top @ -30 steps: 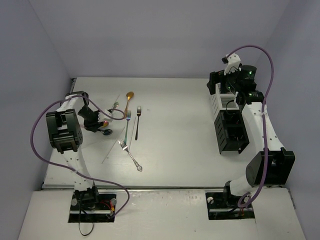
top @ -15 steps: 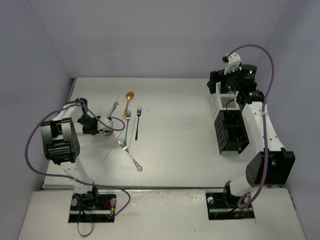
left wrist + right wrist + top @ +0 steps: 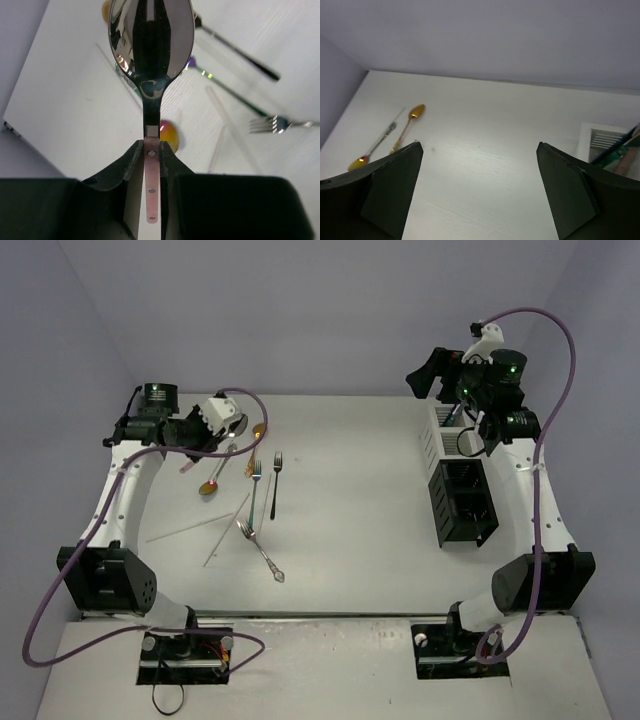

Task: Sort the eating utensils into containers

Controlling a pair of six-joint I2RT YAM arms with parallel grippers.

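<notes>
"Left gripper is shut tight on the handle of the silver spoon," the first inspector records. "A second ago it sat low on the table, part open, at the left edge of the loose cutlery. It now stands raised over the far left of the table, with the spoon's bowl pointing right."

"Condition of the hold?" asks the second.

"Handle centred between the fingers, bowl well out in front. No tilt shows in the wrist view."

"And the other arm?"

"The right gripper is spread wide with nothing in it. It hangs above the far end of the white container, a little higher than a second ago. A few handles already stand in that box."

"Bearing on the task?"

"The pick is judged complete and the delivery not begun. The spoon is at the far left. The white container and the black container are at the right, well apart from it, so a long carry is called for. The gold spoon, the teal-handled fork, the dark fork, the silver fork and the pale sticks remain unsorted on the table."
</notes>
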